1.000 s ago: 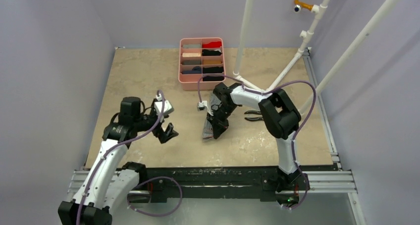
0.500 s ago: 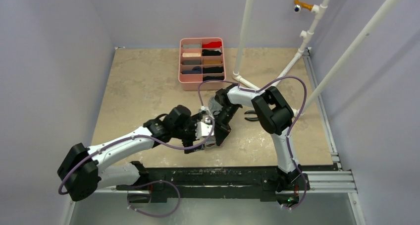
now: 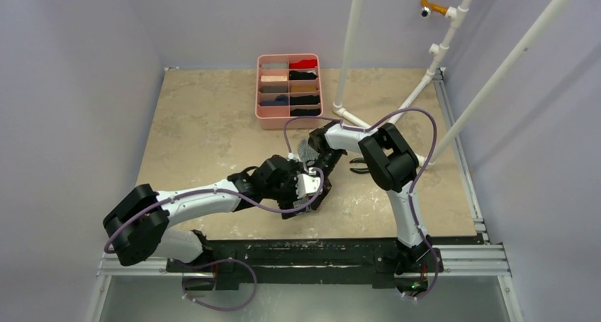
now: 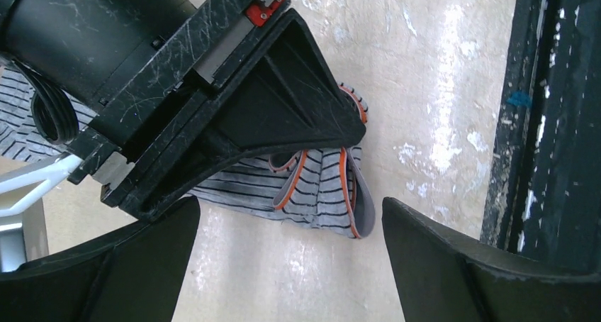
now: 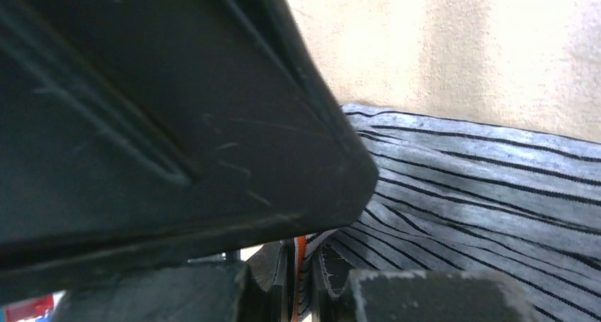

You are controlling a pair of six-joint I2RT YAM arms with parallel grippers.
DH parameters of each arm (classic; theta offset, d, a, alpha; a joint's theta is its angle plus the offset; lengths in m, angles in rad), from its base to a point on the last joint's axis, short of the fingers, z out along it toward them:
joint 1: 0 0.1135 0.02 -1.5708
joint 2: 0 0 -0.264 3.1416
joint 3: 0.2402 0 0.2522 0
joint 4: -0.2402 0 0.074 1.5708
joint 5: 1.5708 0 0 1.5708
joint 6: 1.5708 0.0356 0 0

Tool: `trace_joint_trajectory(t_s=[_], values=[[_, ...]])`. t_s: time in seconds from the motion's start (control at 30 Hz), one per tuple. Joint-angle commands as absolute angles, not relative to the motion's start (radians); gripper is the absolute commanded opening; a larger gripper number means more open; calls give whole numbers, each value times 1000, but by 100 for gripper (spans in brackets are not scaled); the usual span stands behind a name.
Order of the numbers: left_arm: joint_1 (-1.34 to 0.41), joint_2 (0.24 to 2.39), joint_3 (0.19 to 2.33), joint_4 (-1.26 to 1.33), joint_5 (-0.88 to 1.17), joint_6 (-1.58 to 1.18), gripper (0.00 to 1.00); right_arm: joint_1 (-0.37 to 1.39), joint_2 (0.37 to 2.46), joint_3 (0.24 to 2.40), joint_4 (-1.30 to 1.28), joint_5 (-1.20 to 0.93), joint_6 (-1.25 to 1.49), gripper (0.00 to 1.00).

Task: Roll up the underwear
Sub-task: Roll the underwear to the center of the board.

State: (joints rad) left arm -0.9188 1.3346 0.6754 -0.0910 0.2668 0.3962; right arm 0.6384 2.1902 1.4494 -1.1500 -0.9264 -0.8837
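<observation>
The grey striped underwear (image 4: 320, 191) with orange-red edging lies on the tan table, its near end bunched. My right gripper (image 5: 301, 283) is shut on it, the orange edge pinched between the fingers. Seen from above, the cloth (image 3: 306, 150) shows as a small grey patch by the right gripper (image 3: 322, 182). My left gripper (image 4: 289, 207) is open, its two black fingers wide apart on either side of the folds and not touching them. The left gripper (image 3: 310, 193) sits right against the right one. A large black shape (image 5: 177, 109) fills the upper left of the right wrist view.
A pink divided tray (image 3: 316, 91) holding rolled garments stands at the back centre. Black-handled pliers (image 3: 363, 164) lie to the right of the grippers. White pipes (image 3: 349, 52) rise at the back right. The table's black front rail (image 4: 553, 123) is close by.
The left arm has swung from the table's left side across to the right gripper, and its open fingers now flank the near end of the underwear on the table. The right gripper stays shut, shifted slightly.
</observation>
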Motion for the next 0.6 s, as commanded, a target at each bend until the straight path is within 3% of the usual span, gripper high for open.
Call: trace_joint_trajectory(t_s=[0.0, 0.57], values=[[-926, 1364, 657, 70, 290, 331, 100, 633, 2202, 1475, -1173, -899, -914, 5], [-931, 1455, 550, 287, 402, 262, 100, 631, 2238, 1502, -1205, -904, -936, 5]])
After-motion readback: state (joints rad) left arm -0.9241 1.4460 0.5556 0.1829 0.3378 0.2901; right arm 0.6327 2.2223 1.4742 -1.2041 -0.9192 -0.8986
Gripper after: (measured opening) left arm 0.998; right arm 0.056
